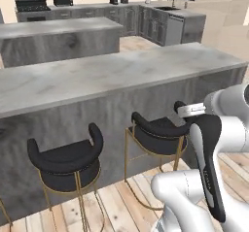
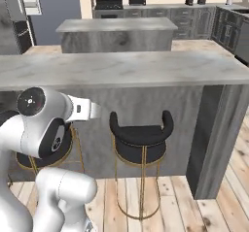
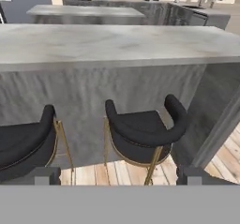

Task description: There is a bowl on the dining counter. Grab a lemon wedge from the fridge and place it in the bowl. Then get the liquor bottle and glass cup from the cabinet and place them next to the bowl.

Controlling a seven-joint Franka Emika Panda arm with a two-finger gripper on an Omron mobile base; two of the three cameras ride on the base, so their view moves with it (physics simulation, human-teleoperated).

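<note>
The dining counter (image 1: 112, 78) runs across in front of me, its light marbled top bare in the stretch I see; it also fills the middle of the right base view (image 2: 126, 68) and the hand view (image 3: 117, 42). My gripper (image 3: 121, 175) is open, fingertips (image 3: 47, 175) wide apart with nothing between them, held low in front of the counter's grey wood-grain front, above the stools. The fridge (image 2: 12, 27) stands dark grey at the far left, pale shelves showing beside it. The bowl, lemon wedge, liquor bottle and glass cup are out of view.
Black padded stools on gold legs stand against the counter front (image 1: 68, 160) (image 1: 160, 134) (image 2: 141, 139). Behind the counter is a shorter grey island (image 1: 61, 39). Stove, microwave and sink line the back wall (image 1: 34, 5). The floor is light wood planks (image 2: 214, 202).
</note>
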